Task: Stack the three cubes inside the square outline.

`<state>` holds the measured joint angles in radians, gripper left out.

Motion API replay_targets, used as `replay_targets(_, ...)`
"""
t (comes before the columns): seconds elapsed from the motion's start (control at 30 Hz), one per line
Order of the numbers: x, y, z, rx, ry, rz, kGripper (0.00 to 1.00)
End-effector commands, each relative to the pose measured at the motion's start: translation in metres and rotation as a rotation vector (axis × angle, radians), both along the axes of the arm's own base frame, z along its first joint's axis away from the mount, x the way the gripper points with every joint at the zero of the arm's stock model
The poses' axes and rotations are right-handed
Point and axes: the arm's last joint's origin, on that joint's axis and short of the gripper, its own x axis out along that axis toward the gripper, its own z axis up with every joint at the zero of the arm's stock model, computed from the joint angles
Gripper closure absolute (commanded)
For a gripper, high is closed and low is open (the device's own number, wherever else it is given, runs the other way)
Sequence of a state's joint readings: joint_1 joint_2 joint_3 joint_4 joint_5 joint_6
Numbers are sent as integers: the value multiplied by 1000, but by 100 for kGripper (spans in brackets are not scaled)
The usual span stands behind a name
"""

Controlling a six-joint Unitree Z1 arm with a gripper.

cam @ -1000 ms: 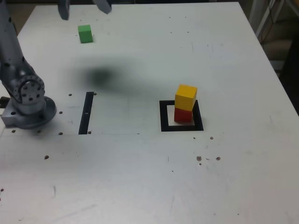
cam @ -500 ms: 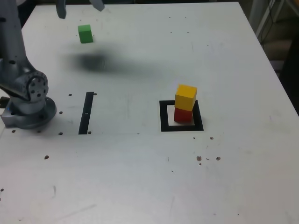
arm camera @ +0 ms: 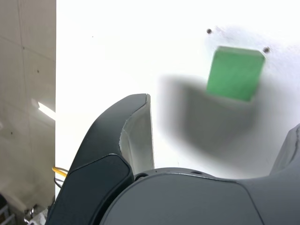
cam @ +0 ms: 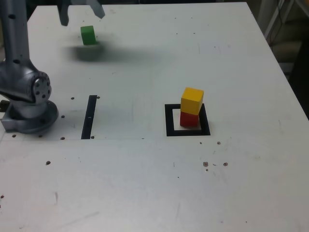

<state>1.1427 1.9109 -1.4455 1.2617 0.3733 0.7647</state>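
1. Exterior view: small solid green cube (cam: 88, 35) sits alone on the pale grey table (cam: 145, 183), far corner at the exterior view's left, well apart from the stack.
2. Same view: small yellow cube (cam: 192, 100) rests on small red cube (cam: 189, 119), both inside the thick black square outline w/ pale centre (cam: 170, 121). Yellow sits a bit askew on red. Thin black strip (cam: 89, 116) lies near the grey arm base (cam: 29, 104); not part of the job.
3. Same view: dark two-fingered tool (cam: 80, 9) hangs above the green cube, fingers spread wide, nothing between them. Its shadow falls on the table just beside the cube.
4. Step, judged: two of three stacked; approach to the last pick is in hand.
5. Wrist view: green cube (arm camera: 235, 73) seen from above, ahead of the tool (arm camera: 215, 140), not yet between the fingers. One finger (arm camera: 136, 136) clear; the other only at frame edge.
6. Cube has equal sides, so no long axis; faces look turned slightly vs. the finger line.
7. Next move calls for: centre over cube, square the fingers to two opposite faces, then lower and close.
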Motion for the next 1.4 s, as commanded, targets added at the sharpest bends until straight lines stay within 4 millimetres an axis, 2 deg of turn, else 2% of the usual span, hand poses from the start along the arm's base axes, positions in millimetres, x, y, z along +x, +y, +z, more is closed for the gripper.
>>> replay_targets(0.0,-1,5,-7,-16,3,10,1)
replay_targets(0.5,3,29,-43,-59,-4,37,1)
replay_targets(0.73,4,40,-55,-69,1,52,7)
replay_targets(0.97,7,50,-60,-59,-3,57,27)
replay_targets(1.3,10,56,-62,-31,-14,64,68)
replay_targets(1.37,10,56,-62,-31,-14,64,70)
